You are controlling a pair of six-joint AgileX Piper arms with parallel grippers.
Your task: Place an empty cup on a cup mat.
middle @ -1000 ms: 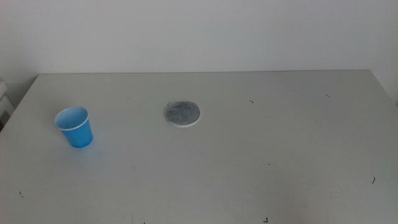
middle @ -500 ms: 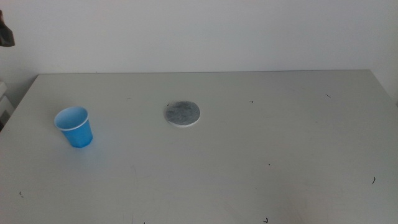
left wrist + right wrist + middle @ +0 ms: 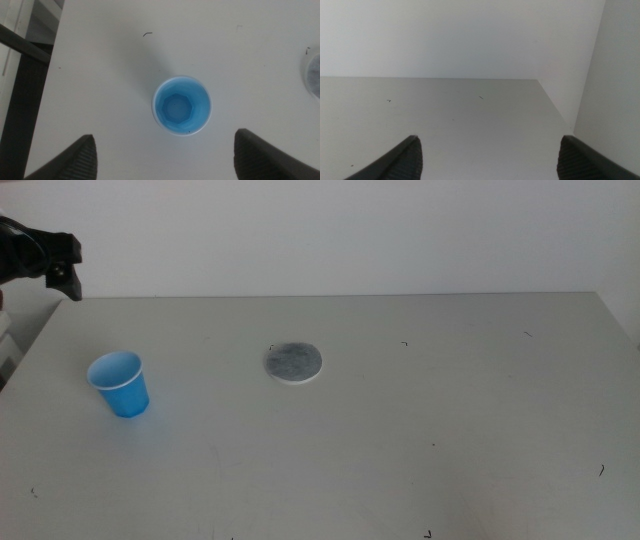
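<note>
The blue cup [image 3: 120,384] stands upright and empty on the left part of the table. The cup mat [image 3: 293,362], a grey round disc with a white edge, lies flat to its right, apart from it. My left gripper [image 3: 58,264] comes in at the far left, high above the table's back left corner, open and empty. The left wrist view looks straight down into the cup [image 3: 181,105], which stands well below the wide-open jaws of the left gripper [image 3: 164,142]; the mat's edge [image 3: 314,75] shows at the side. My right gripper [image 3: 489,140] is open and empty, out of the middle view.
The grey table [image 3: 450,410] carries nothing else but small dark specks. A white wall stands behind it. A dark frame [image 3: 22,95] stands beyond the table's left edge.
My left gripper has come into the middle view at the upper left and moved further in. The cup and the mat have not moved.
</note>
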